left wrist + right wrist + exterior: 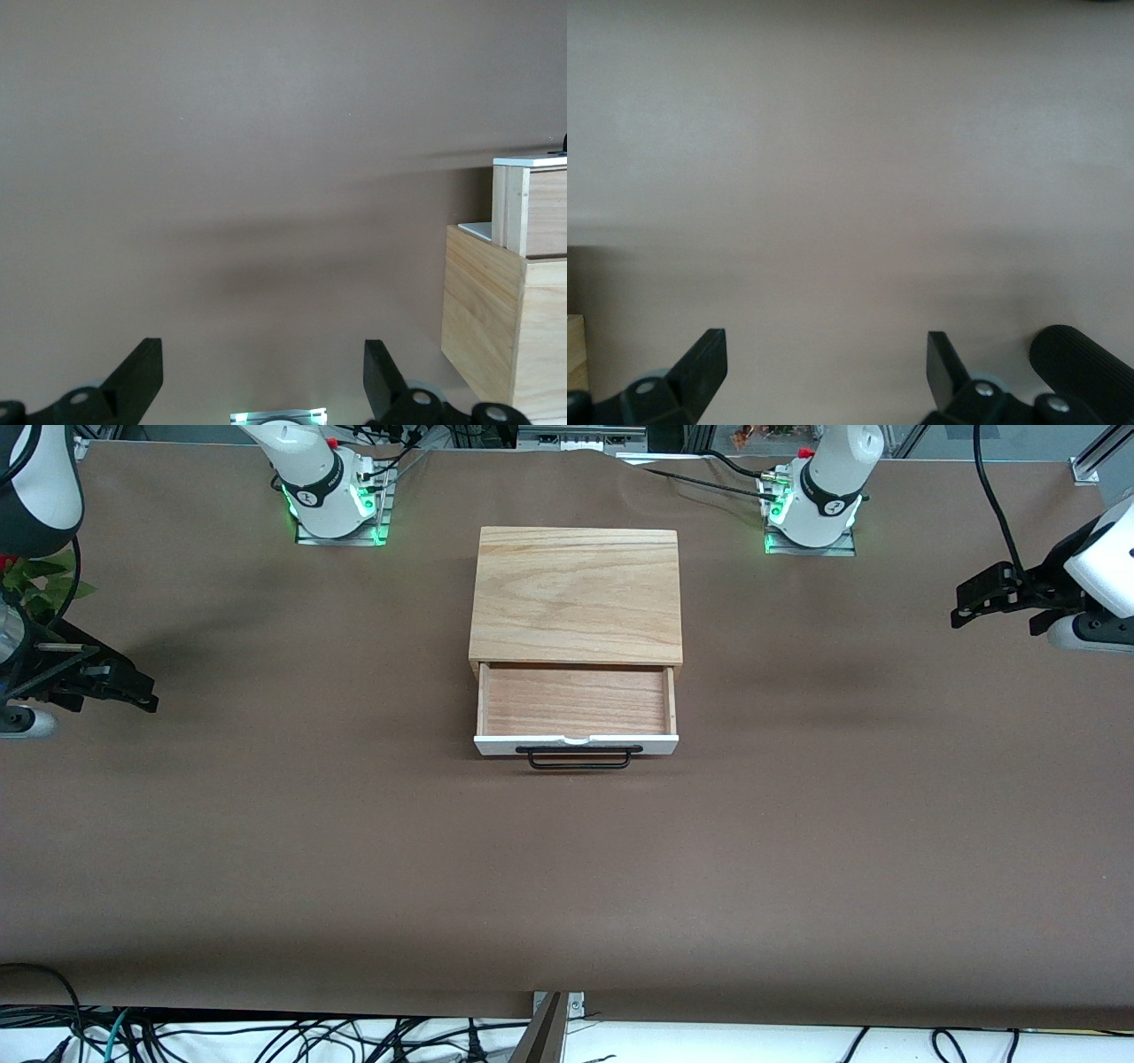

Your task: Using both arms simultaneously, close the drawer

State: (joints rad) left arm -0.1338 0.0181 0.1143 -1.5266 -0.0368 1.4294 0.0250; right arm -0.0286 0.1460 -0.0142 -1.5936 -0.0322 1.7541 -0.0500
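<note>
Drawer [576, 701]: we see it pulled well out of its wooden box [577, 593], toward the front camera; the tray holds nothing we can make out.
Front panel [576, 745]: white, at the drawer's camera-facing edge, with the black wire handle [579, 757] on it.
Left gripper [974, 598]: we note it over bare table [567, 886] at the left arm's end, well apart from the drawer; fingers [137, 376] spread wide in the left wrist view, nothing between them.
Right gripper [133, 691]: over bare table at the right arm's end, well apart from the drawer; fingers [700, 363] spread wide in the right wrist view, holding nothing.
Box edge from the left gripper: we see the box's side [496, 328] with the drawer's side [532, 208] jutting past it.
Open room: we log brown table between each gripper and the drawer, and a broad bare stretch in front of the handle.
</note>
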